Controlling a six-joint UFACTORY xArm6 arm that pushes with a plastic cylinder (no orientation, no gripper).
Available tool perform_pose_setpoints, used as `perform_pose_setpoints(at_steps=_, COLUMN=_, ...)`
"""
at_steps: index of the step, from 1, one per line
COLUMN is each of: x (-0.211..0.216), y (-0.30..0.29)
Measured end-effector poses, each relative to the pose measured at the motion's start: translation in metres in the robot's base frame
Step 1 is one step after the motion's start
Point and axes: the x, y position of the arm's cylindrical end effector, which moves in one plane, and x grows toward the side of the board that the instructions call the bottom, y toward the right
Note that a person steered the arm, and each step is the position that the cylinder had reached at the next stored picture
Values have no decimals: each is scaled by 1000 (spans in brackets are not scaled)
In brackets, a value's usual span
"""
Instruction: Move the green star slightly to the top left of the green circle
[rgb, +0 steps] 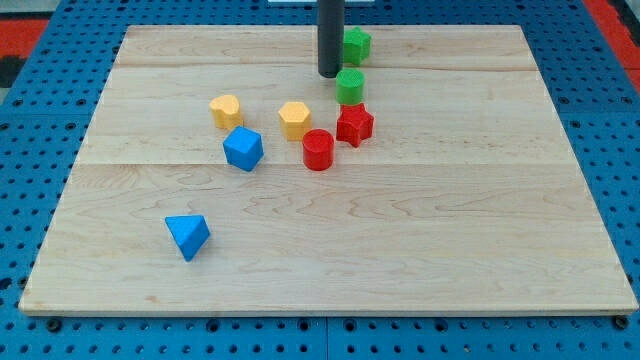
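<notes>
My tip (329, 75) is sitting near the view's top, in the middle of the wooden table (450, 250). This end effector is just a straight dark rod (it has no parts that open or close), so it is not holding anything.

The green star (356, 44) is lying just to the view's right of the rod and a bit higher than my tip. I cannot tell if the rod is touching it. The green circle (350, 85) is sitting just below the star, close to my tip on its right side.

Right under the green circle, a red star (354, 125) is resting, and it looks like the two are touching. A red round block (318, 149) is sitting next to the red star, toward the view's left and a bit lower. A yellow block (295, 119) is sitting beside it, and another yellow block (226, 110) is lying further left. A blue block (243, 148) is sitting under that one. A blue pointy block (187, 235) is lying alone, far down at the view's lower left.

I am seeing no words or labels anywhere.
</notes>
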Motion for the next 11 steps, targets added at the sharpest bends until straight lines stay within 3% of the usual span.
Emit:
perform_pose_setpoints(at_steps=2, x=-46, y=158)
perform_pose_setpoints(at_steps=3, x=-74, y=152)
perform_pose_setpoints(at_steps=5, x=-54, y=59)
perform_pose_setpoints(at_steps=6, x=-74, y=14)
perform_pose_setpoints(at_steps=7, x=-87, y=10)
perform_pose_setpoints(at_steps=8, x=-75, y=-31)
perform_pose_setpoints(at_steps=9, x=-38, y=-33)
perform_pose_setpoints(at_steps=10, x=-80, y=-25)
perform_pose_setpoints(at_steps=11, x=-82, y=32)
